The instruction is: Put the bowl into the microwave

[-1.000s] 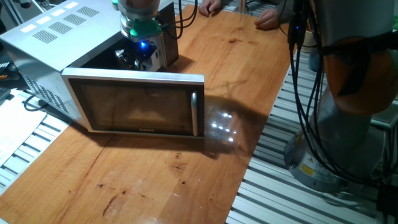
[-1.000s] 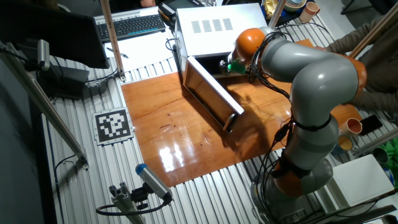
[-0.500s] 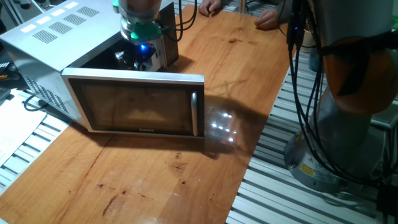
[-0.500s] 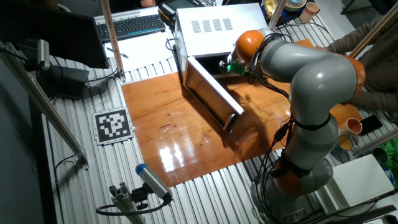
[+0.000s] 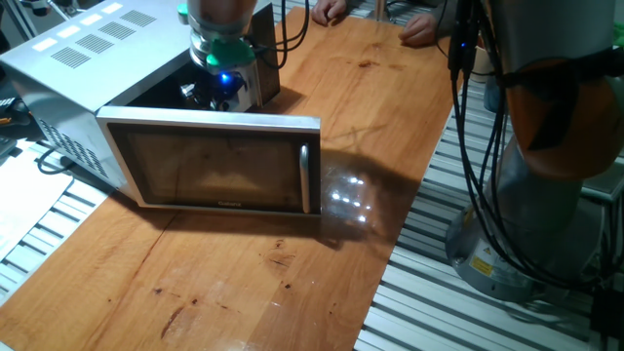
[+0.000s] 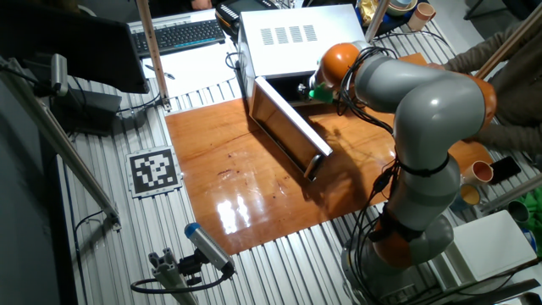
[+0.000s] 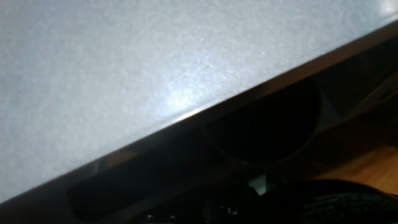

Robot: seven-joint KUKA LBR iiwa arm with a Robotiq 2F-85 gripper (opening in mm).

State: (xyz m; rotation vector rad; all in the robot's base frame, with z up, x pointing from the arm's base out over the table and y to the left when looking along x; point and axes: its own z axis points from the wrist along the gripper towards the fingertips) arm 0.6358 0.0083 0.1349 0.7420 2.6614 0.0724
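The microwave [image 5: 88,44] stands at the table's far left with its door [image 5: 210,161] swung open; it also shows in the other fixed view [image 6: 296,38]. My gripper [image 5: 214,90] reaches down into the microwave's open cavity just behind the door, a blue light glowing on the hand. Its fingers are dark against the dark cavity and I cannot tell how they stand. The bowl does not show clearly in any view. The hand view shows a pale grey microwave surface [image 7: 124,74] and a dark rounded shape [image 7: 261,124] that I cannot identify.
The door's vertical silver handle [image 5: 304,175] points toward the table's middle. The wooden table [image 5: 292,283] stretches in front of the door. The arm's base and cables [image 5: 546,146] stand to the right. A keyboard [image 6: 182,34] lies to the left of the microwave, and cups [image 6: 478,174] sit at the right.
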